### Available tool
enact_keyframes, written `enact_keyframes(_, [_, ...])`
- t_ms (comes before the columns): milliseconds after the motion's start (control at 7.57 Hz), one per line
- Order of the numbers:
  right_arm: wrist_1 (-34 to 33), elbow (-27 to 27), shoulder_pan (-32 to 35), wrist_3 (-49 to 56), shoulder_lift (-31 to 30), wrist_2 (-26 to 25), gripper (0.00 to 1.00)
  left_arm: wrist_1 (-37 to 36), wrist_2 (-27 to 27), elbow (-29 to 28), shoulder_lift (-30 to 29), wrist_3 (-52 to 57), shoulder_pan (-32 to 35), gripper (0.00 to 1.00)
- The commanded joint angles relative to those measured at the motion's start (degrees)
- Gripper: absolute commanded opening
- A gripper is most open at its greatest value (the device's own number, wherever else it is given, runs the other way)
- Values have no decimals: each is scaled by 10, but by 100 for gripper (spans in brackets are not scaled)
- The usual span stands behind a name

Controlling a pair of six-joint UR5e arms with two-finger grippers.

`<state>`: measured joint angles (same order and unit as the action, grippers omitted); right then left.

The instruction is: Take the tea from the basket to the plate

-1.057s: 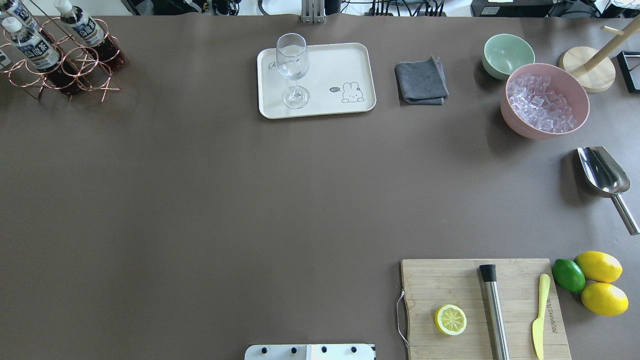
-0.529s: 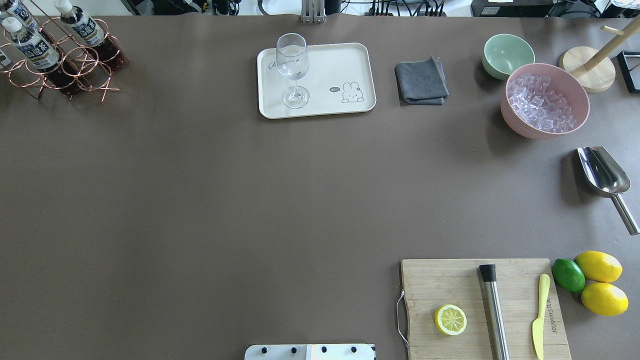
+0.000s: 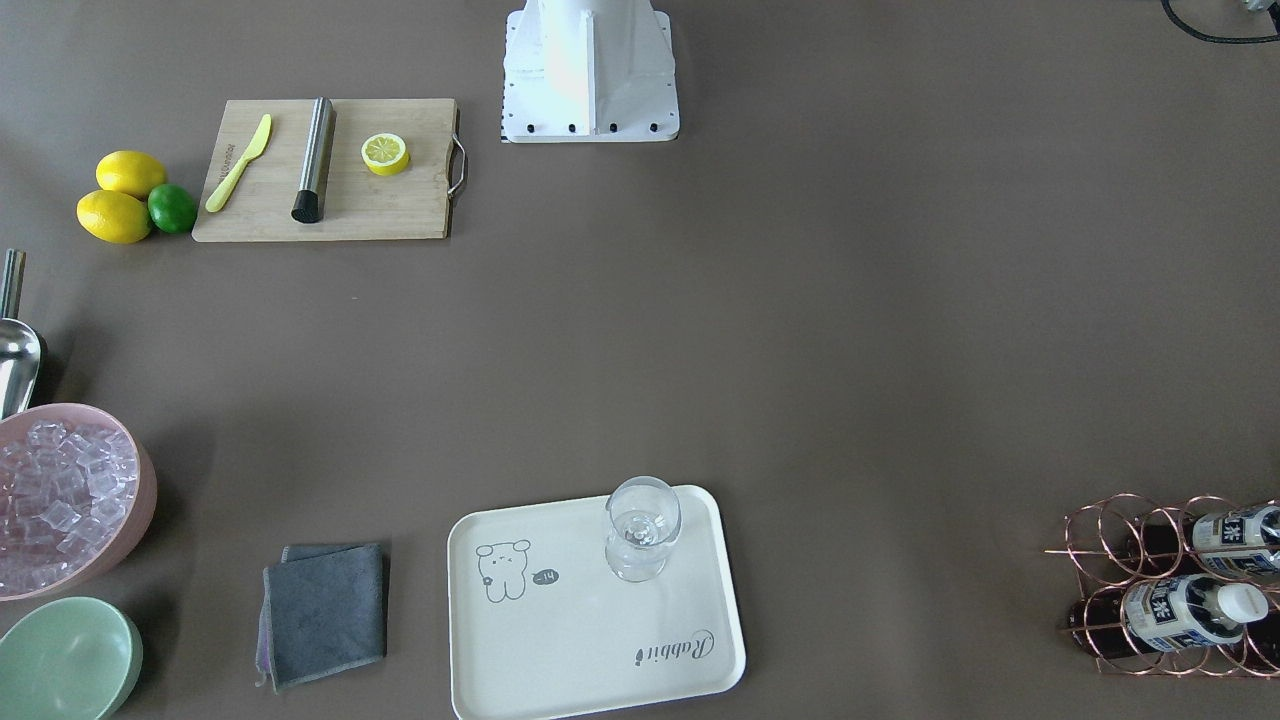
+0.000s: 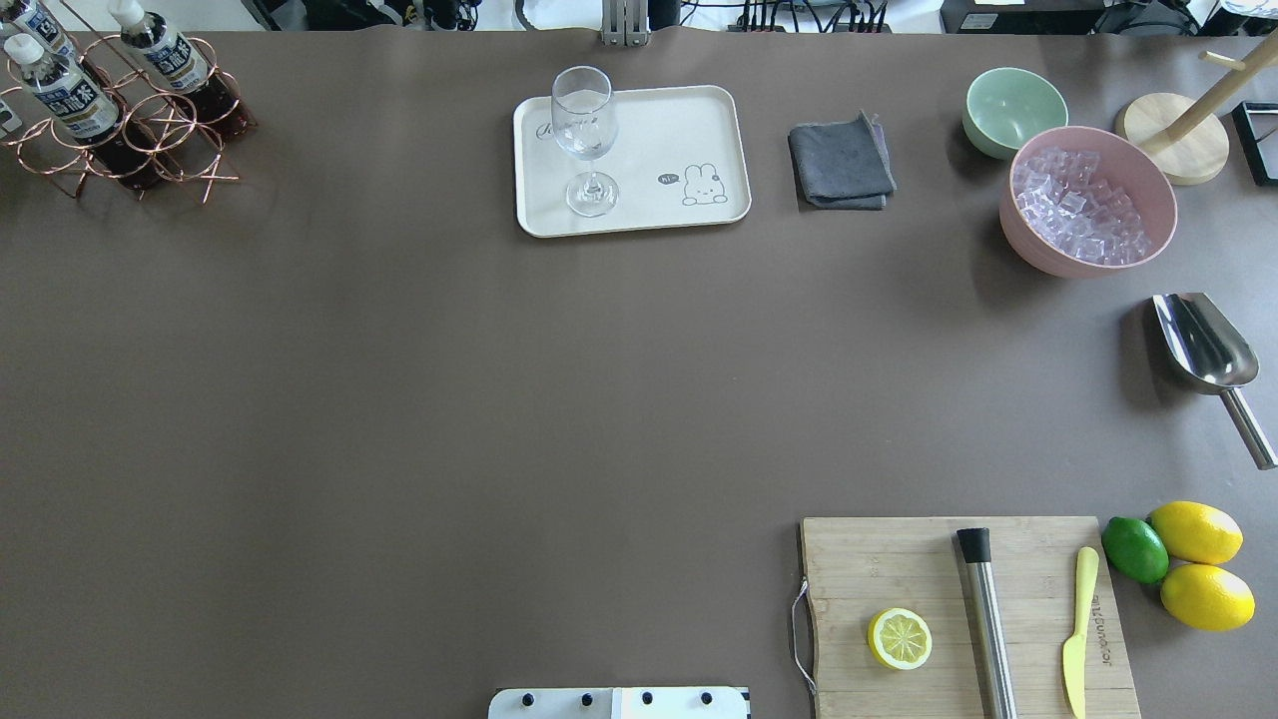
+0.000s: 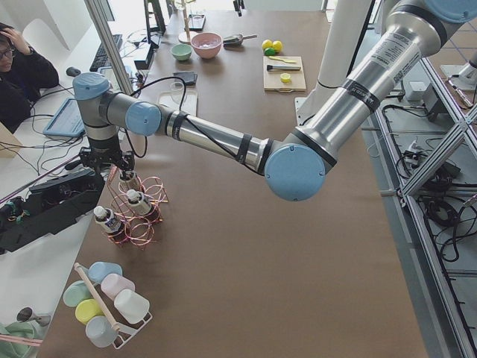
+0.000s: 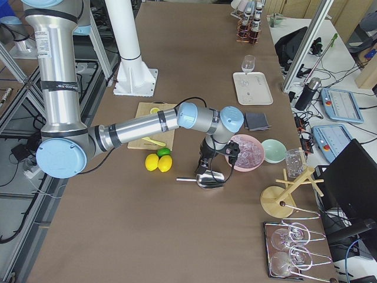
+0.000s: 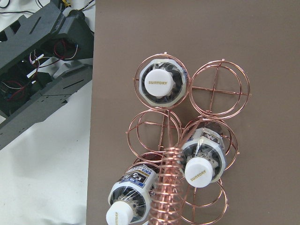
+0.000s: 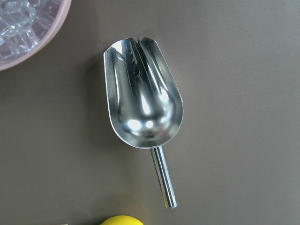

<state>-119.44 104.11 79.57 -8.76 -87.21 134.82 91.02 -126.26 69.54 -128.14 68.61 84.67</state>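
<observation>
1. My left end effector [image 5: 110, 162] hangs over the copper wire basket [image 4: 150, 140] at the far-left corner of the bench [image 4: 399, 399], probably just above the handle. Only the side view shows it, so I can't tell how wide it is, but it grips nothing.
2. Three tea bottles [image 7: 161, 82] stand upright in the basket rings, white caps up. In my left wrist view, two of them sit either side of the coiled handle [image 7: 166, 187].
3. The cream tray [image 4: 679, 120] lies at the far middle of the bench, well apart from the basket, with a wine glass [image 4: 584, 120] standing on it.
4. My right end effector [image 6: 207, 162] is above the steel ice scoop [image 8: 143, 103], which lies near the pink bowl of ice cubes [image 4: 1088, 200]. I can't tell its opening either.
</observation>
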Motion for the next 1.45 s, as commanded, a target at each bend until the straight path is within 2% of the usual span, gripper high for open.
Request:
enact_keyframes(0, [0,-2,1,0,-2,0,100,13,0,-12,-1,0,-1,73])
enact_keyframes(132, [0,-1,1,1,0,0,100,35,0,-24,-3,0,-1,63])
enact_keyframes(529, [0,-2,1,1,-2,-1,100,34,1,-35,-22,-3,-4,51])
enact_keyframes(661, [-1,-3,2,1,-2,-1,100,33,1,-35,-21,-4,-4,42])
enact_keyframes(1057, [-1,-1,4,1,-2,-1,100,29,2,-34,-17,-7,-2,2])
enact_keyframes(1189, [-1,-4,8,1,-2,-2,100,11,3,-31,-18,-14,-2,0])
enact_keyframes(1321, [-1,-3,11,1,-2,-2,100,-46,3,-15,-22,-9,4,0])
